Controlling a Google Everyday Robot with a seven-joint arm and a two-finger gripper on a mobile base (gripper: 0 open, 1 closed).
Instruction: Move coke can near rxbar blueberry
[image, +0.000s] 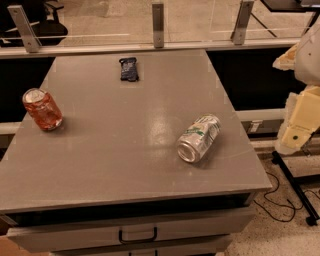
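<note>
Coke can (42, 109) stood at about 9 o'clock on the tabletop (120, 160), close to the left edge, silver rim uppermost. Rxbar blueberry (129, 69) lay flat near 12 o'clock, by the far edge. The two were well apart, with bare surface between them. A white and green can (198, 138) lay on its side toward 4 o'clock, one end turned to the camera, apart from both. End effector (299, 125) hung off the tabletop at 3 o'clock, beyond the right edge, a cream-coloured mass partly cut by the frame. It touched none of the objects, and it was fully open. Judgement: no part of the task was done, with no reach, no grasp, and the coke can far from the bar. All was left to do: cross to 9 o'clock, take the can, carry it toward 12 o'clock, set it just beside the bar. The lying can sat off the line between the two, though a reach from 3 o'clock would likely pass over it.
</note>
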